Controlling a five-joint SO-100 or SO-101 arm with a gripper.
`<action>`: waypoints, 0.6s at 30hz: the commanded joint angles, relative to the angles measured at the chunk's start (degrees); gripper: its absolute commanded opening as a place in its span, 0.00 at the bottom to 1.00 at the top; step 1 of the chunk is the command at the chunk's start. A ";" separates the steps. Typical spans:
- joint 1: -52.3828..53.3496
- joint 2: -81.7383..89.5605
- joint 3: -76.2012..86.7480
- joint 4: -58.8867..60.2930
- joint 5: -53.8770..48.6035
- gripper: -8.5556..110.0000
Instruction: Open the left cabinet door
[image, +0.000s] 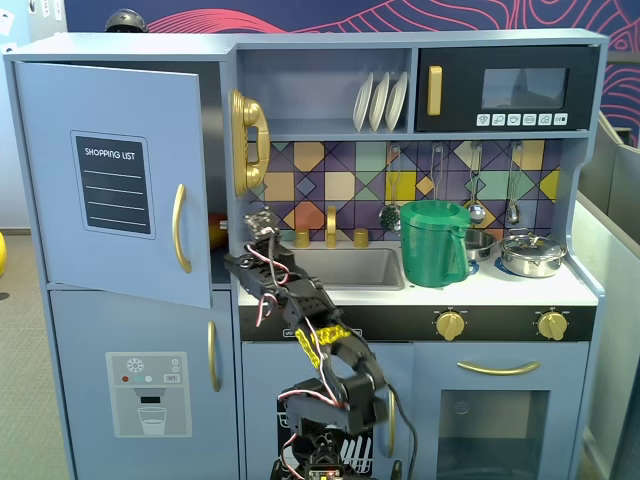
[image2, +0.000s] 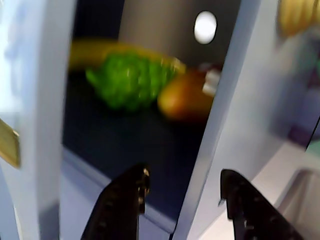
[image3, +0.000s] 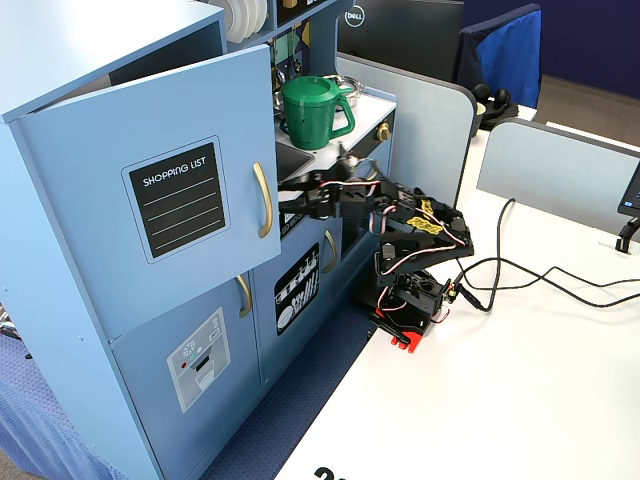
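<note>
The left cabinet door (image: 110, 180), light blue with a black "SHOPPING LIST" panel and a curved gold handle (image: 180, 228), stands partly swung out from the play kitchen. My gripper (image: 262, 225) reaches up to the gap beside the door's free edge. In the wrist view the gripper (image2: 185, 177) is open, its black fingers (image2: 125, 205) spread with nothing between them, pointing into the dark cabinet. The door (image2: 35, 125) fills the left of that view, with a bit of handle (image2: 9, 142). In the side fixed view the door (image3: 150, 190) angles outward and the gripper (image3: 290, 197) is just past its edge.
Inside the cabinet lie a green leafy toy (image2: 127, 80), a brown-orange food (image2: 185, 97) and a yellow one (image2: 100, 50). The cabinet's dividing wall (image2: 225, 125) stands right of the opening. A sink (image: 345, 268), a green pitcher (image: 432, 243) and a lower dispenser door (image: 145, 390) are nearby.
</note>
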 joint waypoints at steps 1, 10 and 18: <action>-2.90 -2.64 -4.57 -5.19 -2.64 0.16; -14.94 -0.70 0.70 -16.52 -14.41 0.15; -28.83 -2.55 4.48 -28.65 -21.36 0.15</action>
